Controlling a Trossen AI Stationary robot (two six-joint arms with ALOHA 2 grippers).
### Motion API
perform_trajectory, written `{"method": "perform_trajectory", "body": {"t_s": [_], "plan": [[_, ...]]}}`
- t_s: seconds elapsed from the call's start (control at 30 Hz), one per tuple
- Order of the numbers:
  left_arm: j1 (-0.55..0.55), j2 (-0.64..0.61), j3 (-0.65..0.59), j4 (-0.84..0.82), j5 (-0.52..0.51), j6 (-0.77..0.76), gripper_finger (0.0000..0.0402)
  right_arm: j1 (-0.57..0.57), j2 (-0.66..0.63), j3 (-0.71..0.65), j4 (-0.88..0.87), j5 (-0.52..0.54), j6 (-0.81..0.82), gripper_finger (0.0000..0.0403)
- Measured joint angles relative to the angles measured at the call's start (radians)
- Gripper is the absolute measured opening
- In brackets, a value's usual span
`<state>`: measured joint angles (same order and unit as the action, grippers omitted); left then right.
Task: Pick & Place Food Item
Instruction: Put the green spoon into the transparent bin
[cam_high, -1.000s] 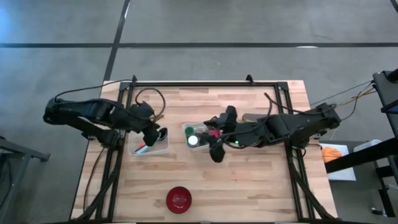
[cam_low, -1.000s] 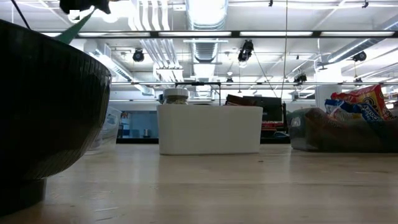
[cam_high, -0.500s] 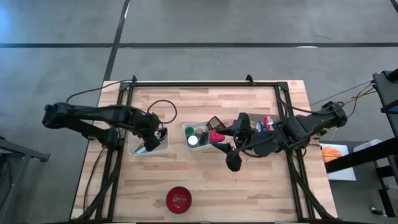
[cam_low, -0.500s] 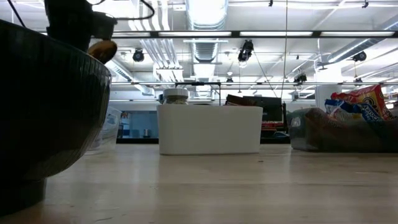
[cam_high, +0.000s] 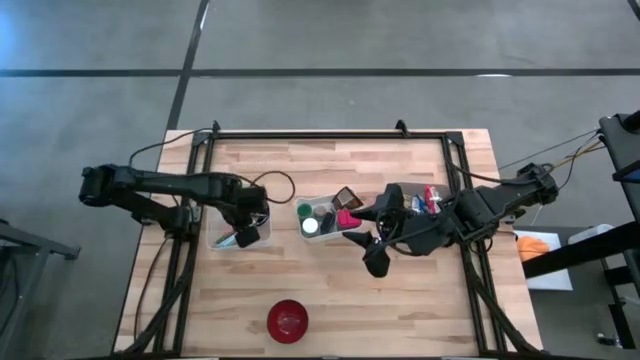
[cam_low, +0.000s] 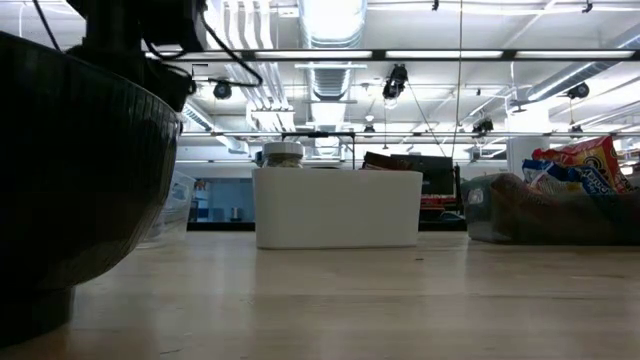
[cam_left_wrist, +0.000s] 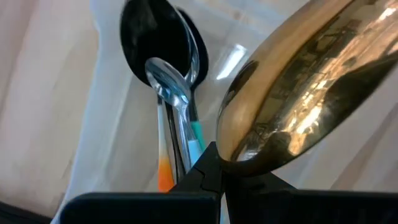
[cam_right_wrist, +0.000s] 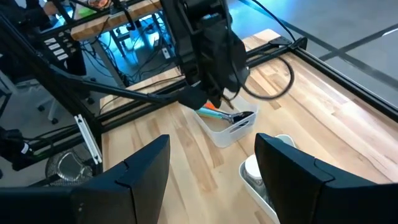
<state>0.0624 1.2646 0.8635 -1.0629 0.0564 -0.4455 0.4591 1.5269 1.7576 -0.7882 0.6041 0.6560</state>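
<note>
My left gripper (cam_high: 246, 236) points down into the left white bin (cam_high: 214, 240) and is shut on a gold spoon (cam_left_wrist: 298, 87). In the bin below it lie a black spoon (cam_left_wrist: 152, 37) and a silver spoon (cam_left_wrist: 171, 87) with teal and orange handles. The right wrist view shows the same bin (cam_right_wrist: 231, 129) with the left gripper (cam_right_wrist: 214, 74) over it. My right gripper (cam_high: 375, 258) stands open and empty above the table, right of the middle bin (cam_high: 312, 237), which holds several food items. My left gripper pinches the gold spoon between its two shut fingers at the neck just behind the bowl (cam_left_wrist: 227, 158). The fingers come from above, pointing down. The spoon's bowl sticks up and out beside the fingers, and its handle points down toward the spoons in the bin; whether it touches them I cannot tell.
A red bowl (cam_high: 288, 318) stands near the table's front edge and fills the left of the low view as a dark bowl (cam_low: 70, 180). A third bin with snack packets (cam_high: 425, 197) sits right of the middle one. Black frame rails (cam_high: 330, 135) edge the table.
My left gripper has come down with the gold spoon into the left bin and has rolled its wrist; in the low view the spoon has sunk out of sight behind the bowl. My right gripper has drawn away from the middle bin toward the table's right and near edges, staying open.
</note>
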Motion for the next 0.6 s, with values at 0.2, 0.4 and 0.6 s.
{"method": "perform_trajectory", "body": {"t_s": [0.2,0.4,0.6], "plan": [[0.0,0.081,-0.001,0.021,0.036,0.053,0.0,0.01,0.0,0.0,-0.003,0.0,0.024,0.0233],[0.003,0.078,-0.008,0.048,0.07,0.107,0.0,0.024,0.0,0.0,-0.009,0.0,0.038,0.0233],[0.006,0.081,-0.11,0.111,0.1,0.087,0.0,0.036,0.0,0.0,-0.01,-0.001,0.045,0.0233]]}}
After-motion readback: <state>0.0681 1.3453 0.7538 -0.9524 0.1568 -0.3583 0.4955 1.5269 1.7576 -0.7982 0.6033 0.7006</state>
